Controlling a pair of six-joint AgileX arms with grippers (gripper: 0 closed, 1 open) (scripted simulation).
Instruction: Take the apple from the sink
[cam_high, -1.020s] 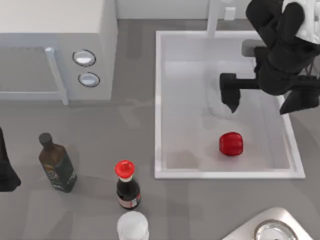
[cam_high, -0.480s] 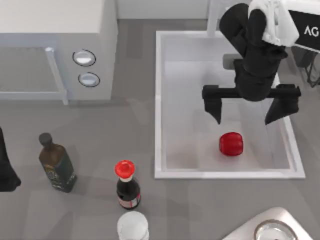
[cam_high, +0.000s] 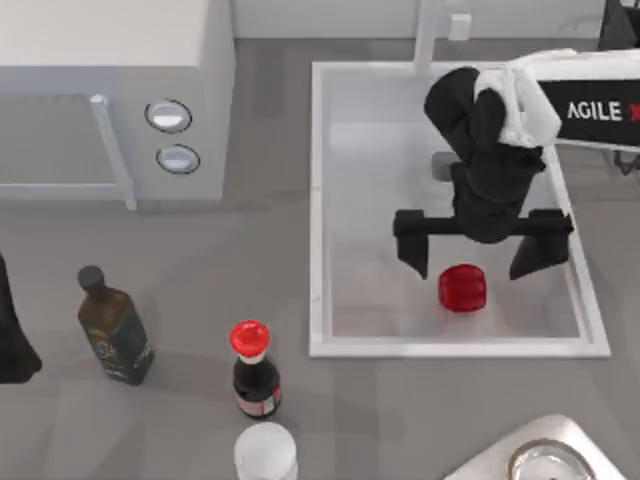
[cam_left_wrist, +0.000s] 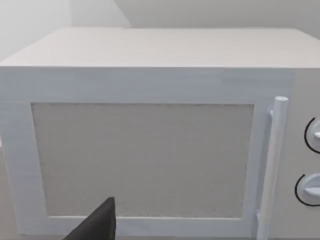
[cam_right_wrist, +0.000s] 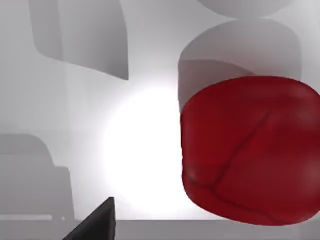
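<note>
The red apple lies on the flat floor of the white sink, toward its near edge. My right gripper hangs open just above the apple, one finger on each side and both clear of it. The right wrist view has the apple large and close against the pale sink floor, with one dark fingertip at the frame's edge. My left arm stays parked at the table's left edge, and a dark fingertip of it faces the microwave door.
A white microwave stands at the back left. A dark olive bottle, a red-capped sauce bottle and a white-capped bottle stand left of the sink. A small round steel basin sits at the front right.
My right gripper has swung leftward and toward the near edge of the sink, ending over the apple with its fingers astride it. The apple has not moved.
</note>
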